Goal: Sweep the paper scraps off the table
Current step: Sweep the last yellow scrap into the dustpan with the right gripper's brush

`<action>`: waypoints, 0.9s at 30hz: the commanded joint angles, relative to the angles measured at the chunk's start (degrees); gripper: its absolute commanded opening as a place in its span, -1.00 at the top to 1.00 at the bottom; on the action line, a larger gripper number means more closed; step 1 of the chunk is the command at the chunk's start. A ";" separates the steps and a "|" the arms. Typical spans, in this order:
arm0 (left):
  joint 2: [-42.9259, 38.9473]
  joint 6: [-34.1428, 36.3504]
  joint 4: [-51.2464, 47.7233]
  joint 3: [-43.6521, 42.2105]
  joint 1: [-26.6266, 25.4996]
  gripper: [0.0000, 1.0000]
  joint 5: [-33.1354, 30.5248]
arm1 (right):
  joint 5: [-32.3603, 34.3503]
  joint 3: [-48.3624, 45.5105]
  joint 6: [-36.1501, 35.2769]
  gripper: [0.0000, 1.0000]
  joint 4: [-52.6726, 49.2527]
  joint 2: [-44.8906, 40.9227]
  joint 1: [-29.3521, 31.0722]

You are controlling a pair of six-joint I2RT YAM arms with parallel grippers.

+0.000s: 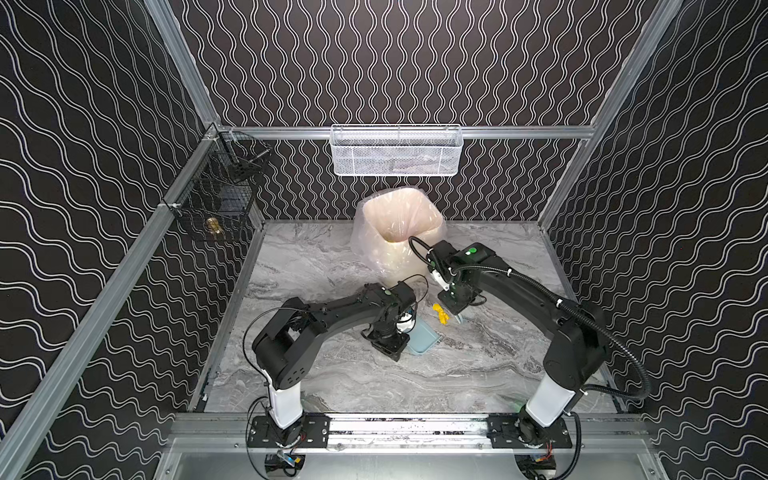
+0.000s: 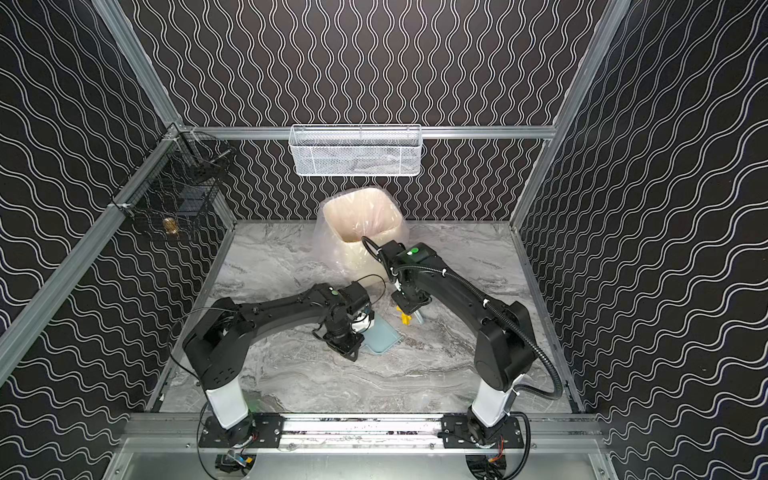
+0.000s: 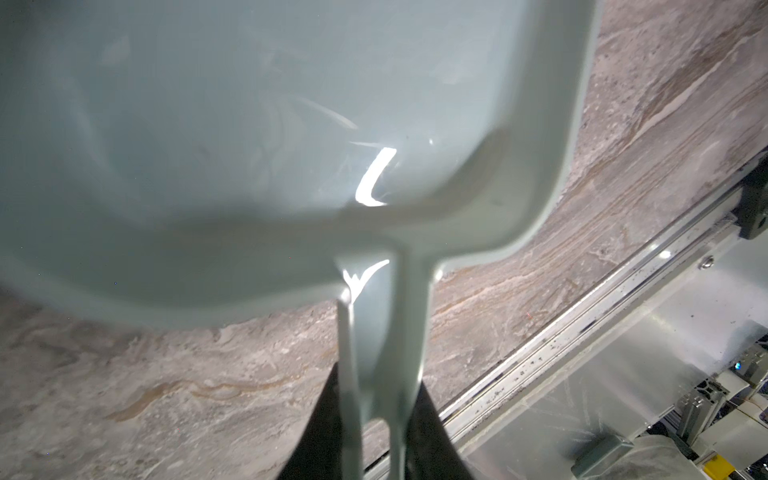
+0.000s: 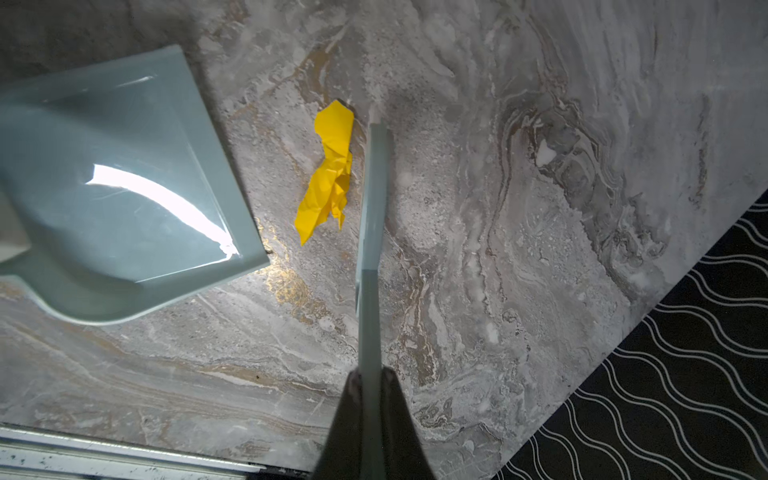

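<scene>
One crumpled yellow paper scrap lies on the marble table, seen in both top views. It sits between the pale blue dustpan and the pale blue brush, close beside the brush head. My left gripper is shut on the dustpan's handle, and the pan rests on the table with its open lip toward the scrap. My right gripper is shut on the brush handle. The pan's inside shows no scraps.
A bin with a clear plastic liner stands at the back of the table, just behind my right arm. A white mesh basket hangs on the back rail and a black wire basket on the left rail. An aluminium rail edges the front.
</scene>
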 commanded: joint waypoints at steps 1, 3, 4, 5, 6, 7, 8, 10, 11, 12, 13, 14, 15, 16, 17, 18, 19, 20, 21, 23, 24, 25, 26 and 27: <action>0.65 1.12 -0.30 0.39 0.33 1.00 0.81 | -2.46 0.86 -1.26 1.00 -1.37 0.25 1.66; 0.83 1.29 -0.30 0.39 0.48 1.00 0.66 | -4.42 0.95 -1.38 1.00 -1.61 -0.07 2.67; 0.87 1.38 -0.22 0.39 0.57 1.00 0.55 | -5.62 0.95 -1.38 1.00 -1.73 -0.32 3.13; 0.92 1.38 -0.18 0.26 0.77 1.00 0.66 | -6.77 0.97 -1.16 1.00 -1.96 -0.67 3.43; 0.92 1.38 0.04 0.11 0.82 1.00 0.58 | -8.46 0.96 -1.11 1.00 -2.23 -0.99 3.72; 0.92 1.41 0.26 0.04 0.87 1.00 0.51 | -10.40 0.89 -1.11 1.00 -2.29 -1.51 3.90; 0.85 1.45 0.46 -0.18 0.91 1.00 0.61 | -11.85 0.65 -1.32 1.00 -2.12 -2.11 4.15; 0.69 1.32 1.31 -0.89 1.05 1.00 0.52 | -13.70 -0.02 -1.38 1.00 -1.99 -3.59 5.13; 0.49 1.21 1.74 -1.25 1.02 1.00 0.58 | -14.38 -0.26 -1.46 1.00 -2.14 -3.92 5.55; 0.45 1.12 2.17 -1.57 1.03 1.00 0.63 | -14.55 -0.38 -1.40 1.00 -2.44 -4.43 6.08; 0.43 0.99 2.48 -1.80 1.06 1.00 0.48 | -14.48 -0.42 -1.21 1.00 -2.89 -4.72 6.43; 0.18 0.88 2.80 -2.05 1.08 1.00 0.54 | -14.41 -0.32 -1.05 1.00 -3.36 -5.00 6.49; -0.05 0.76 3.22 -2.36 1.07 1.00 0.54 | -14.37 -0.18 -0.92 1.00 -3.77 -5.23 6.50; -0.21 0.60 3.53 -2.60 1.10 1.00 0.43 | -13.84 -0.26 -0.70 1.00 -4.04 -5.71 6.50; -0.22 0.59 3.73 -2.77 1.16 1.00 0.46 | -12.96 -0.37 -0.12 1.00 -4.42 -5.80 6.54; -0.16 0.67 3.75 -2.86 1.11 1.00 0.73 | -11.36 -0.55 0.07 1.00 -5.05 -5.89 6.39; -0.01 0.68 3.77 -2.95 1.09 1.00 0.81 | -9.81 -0.95 0.45 1.00 -5.23 -6.10 6.09; 0.12 0.68 3.78 -3.04 1.10 1.00 1.01 | -8.50 -1.45 0.77 1.00 -4.92 -6.37 5.50; 0.15 0.69 3.78 -3.07 1.09 1.00 0.99 | -7.79 -1.54 1.22 1.00 -4.84 -6.51 4.64; -0.13 0.76 3.89 -3.36 1.17 1.00 0.90 | -7.55 -0.54 1.84 1.00 -4.84 -6.06 2.66; -0.33 0.76 3.91 -3.53 1.16 1.00 0.81 | -6.91 0.18 2.28 1.00 -4.42 -5.69 2.01; -0.48 0.74 3.92 -3.72 1.13 1.00 0.80 | -6.37 0.63 2.65 1.00 -3.79 -5.26 1.61; -0.56 0.74 3.99 -3.85 1.14 1.00 0.87 | -5.90 0.92 2.83 1.00 -2.53 -4.75 1.23; -0.64 0.70 4.07 -3.99 1.10 1.00 1.03 | -5.44 1.39 2.93 1.00 -1.79 -3.90 1.00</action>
